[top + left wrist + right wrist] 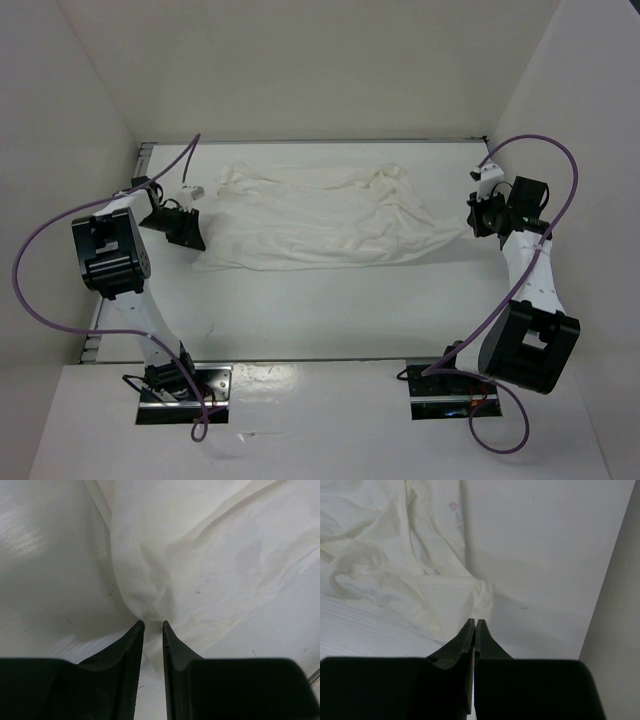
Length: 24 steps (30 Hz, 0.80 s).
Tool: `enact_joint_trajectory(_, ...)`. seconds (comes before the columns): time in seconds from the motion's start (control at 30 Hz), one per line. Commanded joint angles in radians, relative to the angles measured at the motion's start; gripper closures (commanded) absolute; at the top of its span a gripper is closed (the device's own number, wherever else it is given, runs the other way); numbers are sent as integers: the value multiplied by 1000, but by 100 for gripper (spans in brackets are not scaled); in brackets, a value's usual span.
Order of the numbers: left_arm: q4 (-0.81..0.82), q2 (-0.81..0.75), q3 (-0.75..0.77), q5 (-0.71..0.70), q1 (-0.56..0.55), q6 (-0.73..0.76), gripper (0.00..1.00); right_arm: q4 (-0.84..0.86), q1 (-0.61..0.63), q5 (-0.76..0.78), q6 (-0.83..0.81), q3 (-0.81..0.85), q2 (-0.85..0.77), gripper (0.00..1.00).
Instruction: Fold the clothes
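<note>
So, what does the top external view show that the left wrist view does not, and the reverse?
Only top external: the whole garment spread across the table, and the right gripper at its right tip. Only left wrist: the left gripper seen close, nearly closed, with cloth puckered into its tips. Both: the white garment lying on the white table.

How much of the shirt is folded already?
Nothing looks folded yet: the wrinkled white fabric shirt lies spread out on the white table. In hand: the left gripper has its jaws almost together at the bunched left edge, and the shut right gripper is at the right corner. All folding is left.
</note>
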Motion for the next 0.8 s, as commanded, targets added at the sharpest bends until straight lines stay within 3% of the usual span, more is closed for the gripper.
enact_joint_trajectory(0.0,-38,-60,20,20,-3,24,72,24,-9,-19,-2,-13,-30,100)
enact_joint_trajectory(0.5,-47,-92,10,29,-3,24,96,24,-9,-19,-2,-13,-49,100)
enact_joint_trajectory(0.77,-67,-164,1,62,-3,24,100,24,-9,-19,-2,-23,-58,100)
